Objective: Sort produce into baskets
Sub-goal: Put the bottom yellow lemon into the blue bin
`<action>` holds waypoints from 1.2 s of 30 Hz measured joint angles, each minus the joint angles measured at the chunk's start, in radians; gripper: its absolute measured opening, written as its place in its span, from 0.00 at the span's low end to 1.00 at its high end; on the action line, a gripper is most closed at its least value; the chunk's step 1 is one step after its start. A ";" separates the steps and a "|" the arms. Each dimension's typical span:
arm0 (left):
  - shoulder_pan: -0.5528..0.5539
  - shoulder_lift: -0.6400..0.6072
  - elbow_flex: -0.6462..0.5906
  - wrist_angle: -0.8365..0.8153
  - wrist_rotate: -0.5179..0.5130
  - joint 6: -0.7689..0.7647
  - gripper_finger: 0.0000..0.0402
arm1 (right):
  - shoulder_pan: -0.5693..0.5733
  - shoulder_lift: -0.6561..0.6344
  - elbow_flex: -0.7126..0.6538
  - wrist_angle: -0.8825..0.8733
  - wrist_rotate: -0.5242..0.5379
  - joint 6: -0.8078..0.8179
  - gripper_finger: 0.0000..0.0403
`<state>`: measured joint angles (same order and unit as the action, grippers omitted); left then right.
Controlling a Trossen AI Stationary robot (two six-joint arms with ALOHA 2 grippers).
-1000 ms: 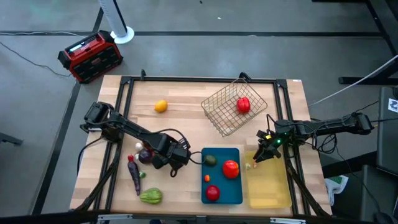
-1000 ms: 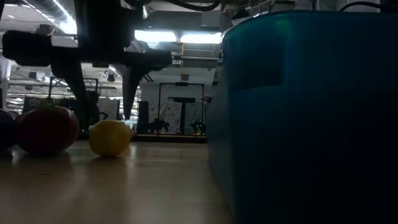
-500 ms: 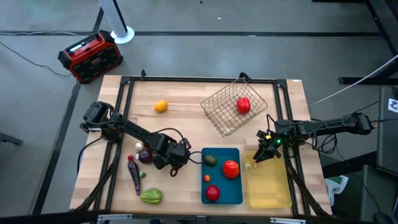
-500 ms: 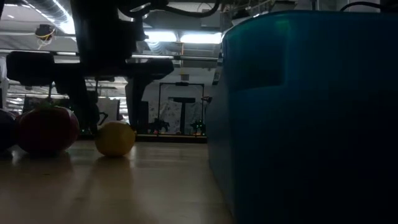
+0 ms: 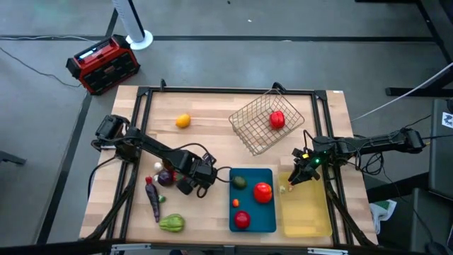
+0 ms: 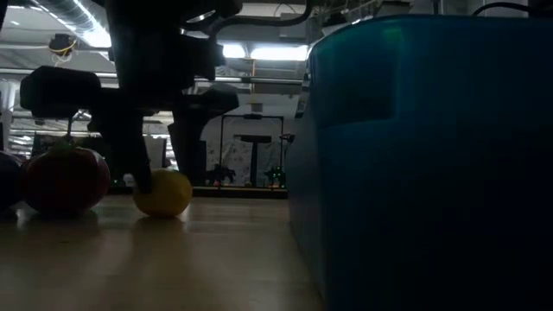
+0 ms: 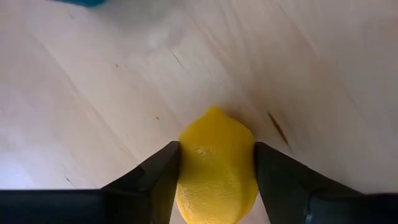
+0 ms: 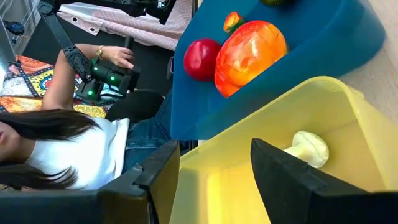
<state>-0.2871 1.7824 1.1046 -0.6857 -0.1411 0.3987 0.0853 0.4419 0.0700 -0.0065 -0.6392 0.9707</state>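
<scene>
Wooden table (image 5: 212, 134), pale planks w/ visible grain, black frame round edge. No readable writing anywhere.

Wire basket (image 5: 258, 127): silver mesh, tipped at far centre-right, red fruit (image 5: 277, 119) inside.

Blue tray (image 5: 253, 212): smooth plastic rectangle at near edge, long axis running near-to-far. Holds an orange-red tomato (image 5: 262, 191), a dark green item, a small orange bit, a red round fruit (image 5: 242, 219).

Yellow tray (image 5: 306, 209): same shape, translucent plastic, just right of blue tray; small pale lumpy piece (image 8: 309, 148) inside.

Left gripper (image 5: 201, 183): down on table just left of blue tray, fingers (image 7: 155, 177) either side of a lemon (image 7: 217, 167), touching it; grasping lemon. Lemon is bumpy-skinned, oval, pointed tip aimed away from wrist, long axis running between the fingers.

Right gripper (image 5: 300, 176): over far end of yellow tray, fingers apart, nothing between them.

Loose on table: orange fruit (image 5: 183, 121) far left; purple round item, dark long item, green lumpy veg (image 5: 171, 223) near-left.

Person seated beyond table in right wrist view.
</scene>
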 joint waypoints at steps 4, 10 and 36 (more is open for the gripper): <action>0.001 0.001 0.000 0.000 -0.003 -0.081 0.42 | 0.000 0.000 0.000 0.000 0.000 0.000 0.49; 0.002 0.004 0.015 -0.008 -0.004 -0.176 0.43 | 0.000 0.000 0.000 0.000 0.000 -0.002 0.49; 0.060 0.004 0.298 0.125 0.001 -0.399 0.43 | 0.000 0.000 0.000 0.000 0.000 -0.008 0.49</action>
<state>-0.2268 1.7866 1.4021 -0.5610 -0.1402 -0.0002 0.0850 0.4423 0.0700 -0.0067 -0.6392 0.9623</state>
